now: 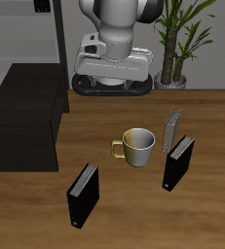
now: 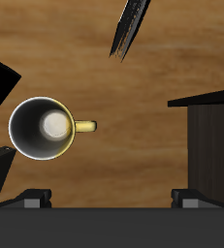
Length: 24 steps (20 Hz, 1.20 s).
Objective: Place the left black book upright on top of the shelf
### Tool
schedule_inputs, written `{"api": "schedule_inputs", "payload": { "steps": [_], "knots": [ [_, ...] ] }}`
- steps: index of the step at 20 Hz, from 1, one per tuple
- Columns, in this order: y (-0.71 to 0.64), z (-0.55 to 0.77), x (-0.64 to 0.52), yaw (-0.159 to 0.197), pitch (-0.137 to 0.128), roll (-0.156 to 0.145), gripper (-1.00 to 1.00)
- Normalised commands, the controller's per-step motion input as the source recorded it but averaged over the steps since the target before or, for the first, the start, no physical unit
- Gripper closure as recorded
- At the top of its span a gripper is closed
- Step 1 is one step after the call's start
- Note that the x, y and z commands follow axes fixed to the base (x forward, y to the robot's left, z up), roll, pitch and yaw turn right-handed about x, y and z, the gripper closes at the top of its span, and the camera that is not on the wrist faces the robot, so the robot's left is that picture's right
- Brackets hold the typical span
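Nearest the front edge: slim black hardcover book with a pale page edge (image 1: pixel 83 195), standing on end. It's the lookalike, not the target.

- Low, wide, matte black boxy shelf (image 1: pixel 26 131) sits far across the brown wooden table (image 1: pixel 114 229) from the target. Its flat top is bare.
- White robot arm (image 1: pixel 119 24) is at the far side, with the gripper (image 1: pixel 112 86) hanging high above the table. In the wrist view the jaws are spread wide with nothing between them, so it's released and empty.
- Potted green plant (image 1: pixel 177 44) stands far back, behind the target.
- Left black book (image 1: pixel 178 161), same slim black hardcover, stands upright on the table. It's near the mug, well apart from the gripper and untouched.
- Yellow-rimmed white mug (image 1: pixel 138 146) stands upright between the two black books, handle towards the shelf.
- Thin grey book (image 1: pixel 172 127) stands just behind the left black book. I can't tell whether they touch.

My read is that the reach hasn't begun.

Risks:
- The two black books are alike, so the wrong one could get grabbed.
- The grey book is close, so a jaw coming down on the far side could clip it or topple both.
- The carry to the shelf passes the mug, and a low swing would knock it.
- The book is slim, so an off-centre pinch lets it swing, and it would probably fall over on release.
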Motion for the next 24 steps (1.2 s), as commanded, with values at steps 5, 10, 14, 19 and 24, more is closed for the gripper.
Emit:
{"api": "schedule_inputs", "payload": {
  "steps": [5, 10, 14, 19, 24],
  "knots": [
    [0.30, 0.16, 0.15, -0.038, -0.022, 0.004, -1.00],
    [0.34, 0.10, 0.10, -0.010, -0.015, 0.019, -1.00],
    [0.45, 0.07, 0.19, -0.032, -0.022, 0.002, -1.00],
    [0.39, -0.01, 0.11, -0.016, -0.016, 0.010, -1.00],
    [0.42, -0.05, 0.13, -0.001, -0.026, 0.006, -1.00]
  ]
}}
